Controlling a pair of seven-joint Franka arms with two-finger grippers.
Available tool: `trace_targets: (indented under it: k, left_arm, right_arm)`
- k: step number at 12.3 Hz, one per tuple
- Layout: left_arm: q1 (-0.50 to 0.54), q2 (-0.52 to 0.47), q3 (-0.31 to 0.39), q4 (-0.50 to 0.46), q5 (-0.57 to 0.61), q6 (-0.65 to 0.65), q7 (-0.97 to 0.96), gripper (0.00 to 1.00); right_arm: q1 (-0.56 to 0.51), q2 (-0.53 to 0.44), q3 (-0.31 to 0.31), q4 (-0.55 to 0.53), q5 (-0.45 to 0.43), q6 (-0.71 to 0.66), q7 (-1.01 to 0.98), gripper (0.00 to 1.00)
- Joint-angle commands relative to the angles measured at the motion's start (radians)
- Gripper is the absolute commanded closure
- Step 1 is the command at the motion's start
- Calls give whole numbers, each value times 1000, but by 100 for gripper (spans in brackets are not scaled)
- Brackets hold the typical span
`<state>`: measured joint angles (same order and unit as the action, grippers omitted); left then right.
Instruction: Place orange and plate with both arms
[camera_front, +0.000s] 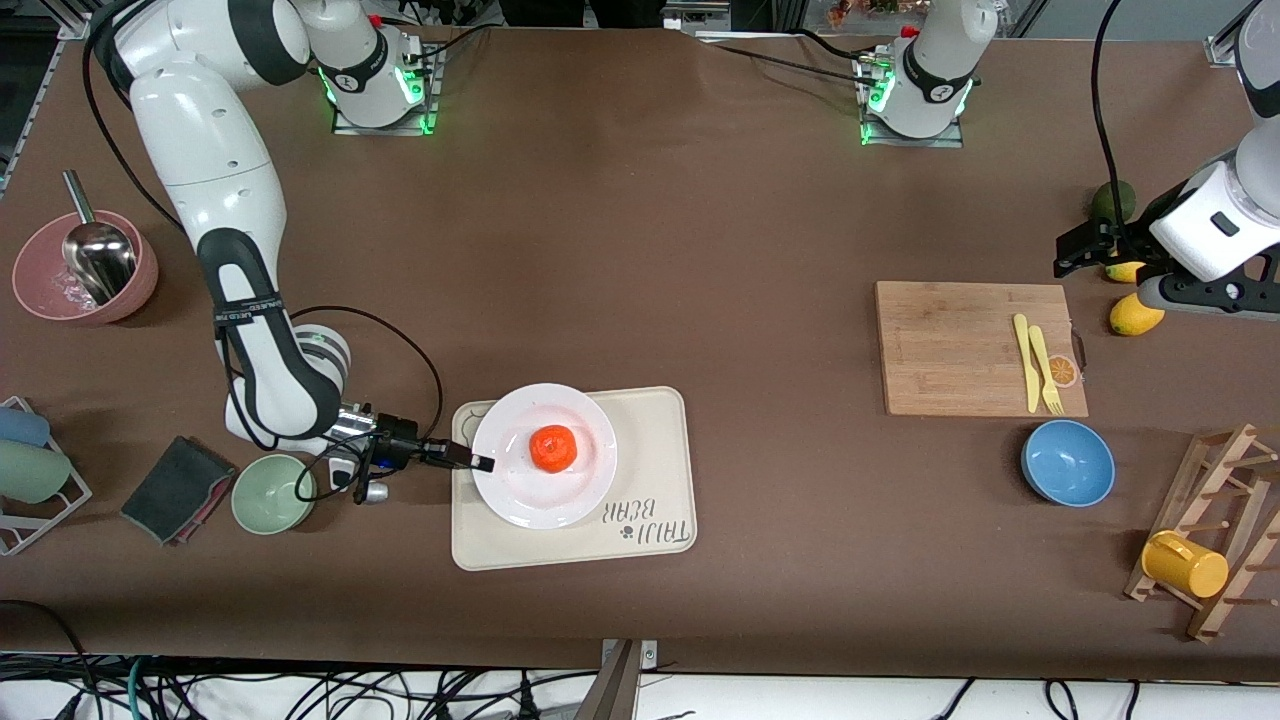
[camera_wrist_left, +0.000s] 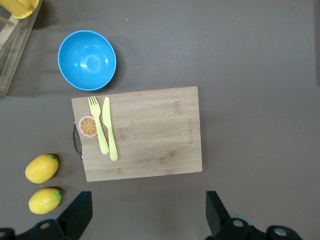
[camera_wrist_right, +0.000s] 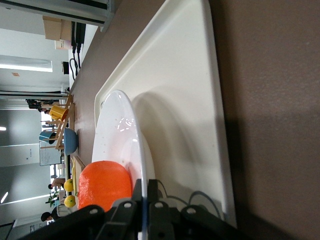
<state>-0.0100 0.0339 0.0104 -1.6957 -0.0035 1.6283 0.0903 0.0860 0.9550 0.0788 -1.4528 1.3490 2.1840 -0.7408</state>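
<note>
A small bright orange fruit (camera_front: 553, 447) sits in the middle of a glossy round white plate (camera_front: 520, 500), which lies on a cream rectangular tray (camera_front: 655, 450). The right gripper (camera_front: 482, 463) pinches the plate's rim. Keeping the plate level should stop the orange rolling. The left gripper (camera_wrist_left: 145, 212), spread wide, waits over the tabletop (camera_wrist_left: 260, 60) by a wooden cutting board (camera_wrist_left: 150, 132).

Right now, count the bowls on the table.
3: pink bowl holding a metal scoop and pale green bowl, both toward the right arm's end; blue bowl beside the wooden cutting board.
</note>
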Motion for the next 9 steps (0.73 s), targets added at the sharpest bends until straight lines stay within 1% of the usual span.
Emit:
trace_targets:
  k: [1,2,3,4,5,6,8,9]
  left_arm:
    - [-2,6,0,22,19,-16,19,0]
    - [-2,6,0,22,19,-16,19,0]
    - [-2,6,0,22,19,-16,19,0]
    - [-2,6,0,22,19,-16,19,0]
    - [-4,6,0,22,19,-16,19,0]
    - [-2,6,0,22,19,-16,19,0]
    - [-2,6,0,22,19,-16,19,0]
    - [-2,6,0,22,19,-16,19,0]
  right_arm:
    - [-6,18,7,42,-24,-10,21,79]
    - [-6,16,7,42,-24,-10,21,63]
    - [-6,15,7,42,-25,-12,21,52]
    - [-6,11,7,42,-25,-15,21,37]
    - [-9,10,7,42,-27,-16,21,12]
    - [-11,7,6,42,-42,-16,21,0]
    - [-20,-10,1,60,-129,-36,31,0]
    - [-40,-15,-2,64,-166,-77,37,0]
